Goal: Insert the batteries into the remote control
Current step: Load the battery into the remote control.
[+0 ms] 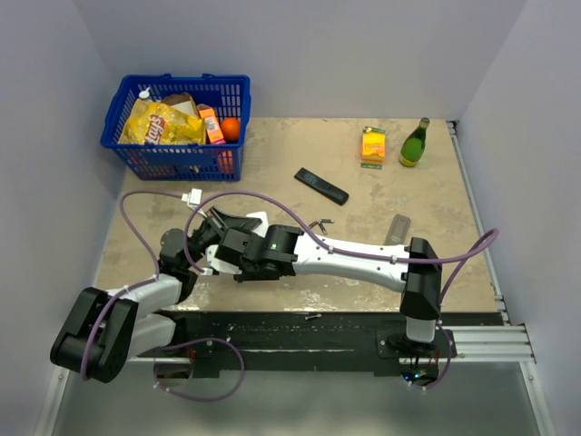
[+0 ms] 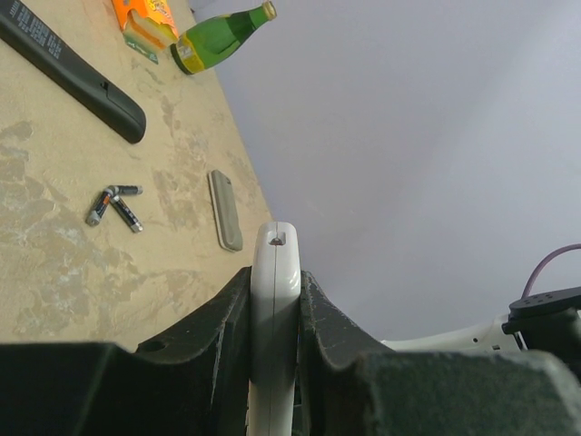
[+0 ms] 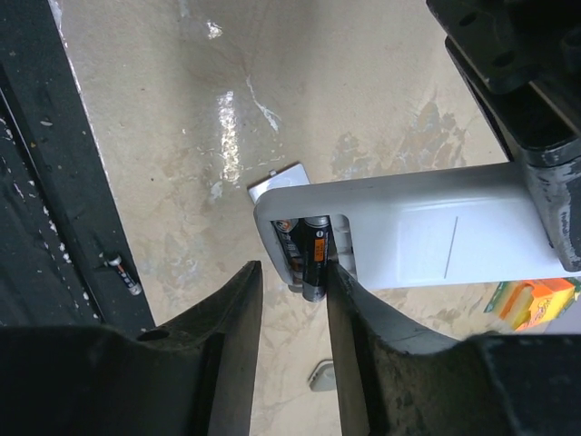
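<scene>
My left gripper (image 2: pixel 275 300) is shut on a white remote control (image 2: pixel 275 263), held edge-up above the table. In the right wrist view the white remote (image 3: pixel 427 241) shows its open battery bay with two dark batteries (image 3: pixel 313 254) in it; one sticks out past the remote's long side. My right gripper (image 3: pixel 292 282) is open at that side, its right finger against the protruding battery. Three loose batteries (image 2: pixel 113 204) lie on the table, also in the top view (image 1: pixel 320 222). In the top view both grippers meet at left centre (image 1: pixel 218 238).
A black remote (image 1: pixel 320 185) lies mid-table. A grey battery cover (image 1: pixel 397 229) lies to the right. One battery (image 1: pixel 311 317) lies on the black base rail. A blue basket (image 1: pixel 178 125) of groceries stands back left; an orange box (image 1: pixel 373 143) and green bottle (image 1: pixel 415 143) stand back right.
</scene>
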